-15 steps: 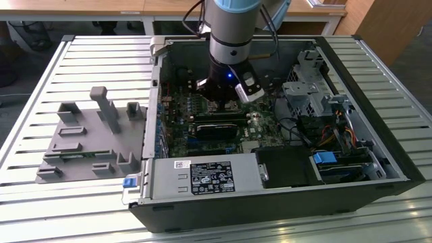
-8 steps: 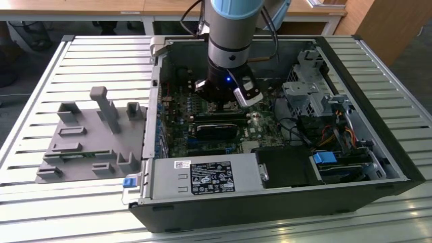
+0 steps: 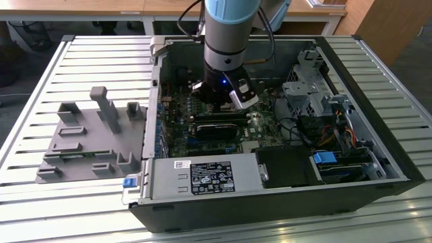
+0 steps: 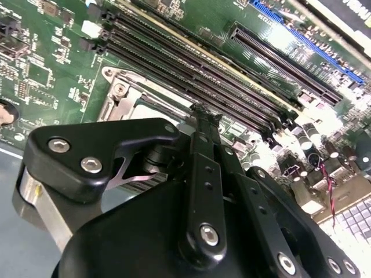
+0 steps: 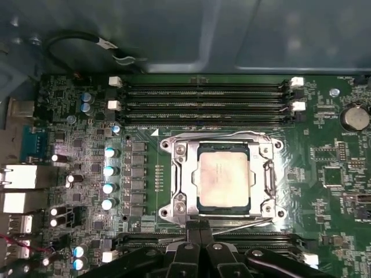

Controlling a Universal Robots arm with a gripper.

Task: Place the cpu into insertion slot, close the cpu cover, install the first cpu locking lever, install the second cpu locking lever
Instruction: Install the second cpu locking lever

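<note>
Pressed shut at the jaws, finger against finger, with nothing seen held between; gripper (image 5: 200, 227) parked just beside one edge of the insertion slot (image 5: 223, 206), close to the wire rod (image 5: 243, 216) along that side. Cannot tell whether touching it. Same closed pose in the second wrist view (image 4: 203, 113), black matte fingers with bright screw heads, tip near the socket's silvery corner.

Reading across the first wrist view from its left: a column of small round capacitors (image 5: 109, 171), shiny-topped, on the green board (image 5: 324, 202). Then the slot, with the cpu (image 5: 223, 176) already seated inside, flat, square, pale brushed metal. Framed by the cpu cover (image 5: 186, 179), thin stamped silvery sheet with a cut-out window, lying flat over the chip, so judged closed. Another thin wire rod (image 5: 214, 135) along the far side, next to the long black memory slots (image 5: 203, 104). Further over, a round coin cell (image 5: 355, 117).

By this reckoning, placing and covering done. Latching of either lever not clear enough to judge; likely mid-way through the lever steps, given the gripper's position at one rod.
</note>
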